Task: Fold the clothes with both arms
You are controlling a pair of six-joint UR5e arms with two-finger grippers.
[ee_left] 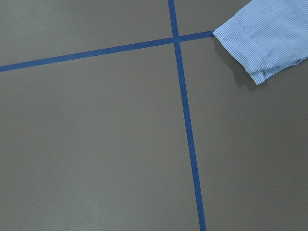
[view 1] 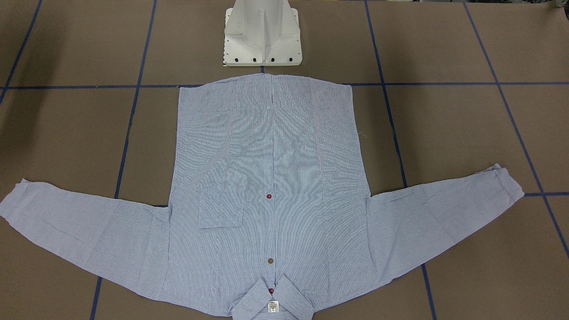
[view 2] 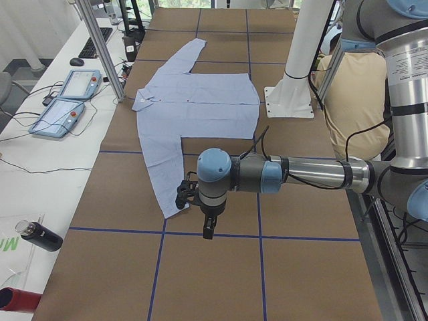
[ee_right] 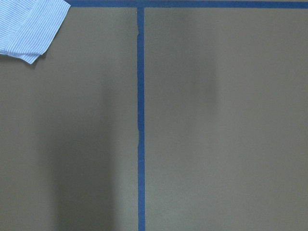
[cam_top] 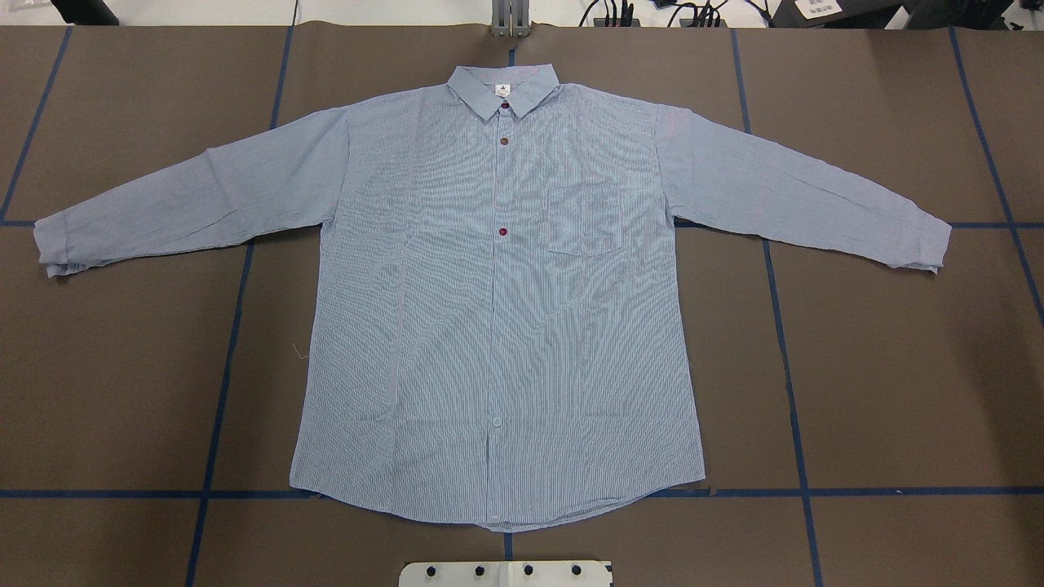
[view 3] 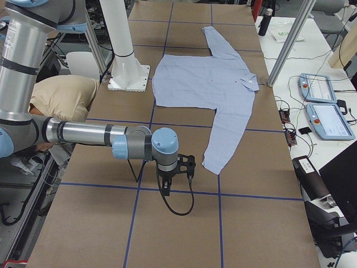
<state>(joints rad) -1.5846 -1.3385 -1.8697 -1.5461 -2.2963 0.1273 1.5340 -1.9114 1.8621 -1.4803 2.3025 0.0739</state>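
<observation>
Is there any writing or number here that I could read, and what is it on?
Small white neck label on the light blue striped shirt: print too small to read.
White paper card, overhead view's top right: blurred.
White sheet with green lettering: cut off, unreadable.

One striped shirt [cam_top: 497,326], one left arm [view 2: 314,175], one right arm [view 3: 83,134], one white pedestal [view 1: 262,35].

desk [cam_top: 897,367]: brown surface, marked into large squares by blue tape lines [cam_top: 897,492]
shirt [cam_top: 497,326]: lies flat, front up, sleeves spread to both sides, collar toward the far edge
pedestal base [view 1: 262,40]: white, stands just beside the hem
</observation>
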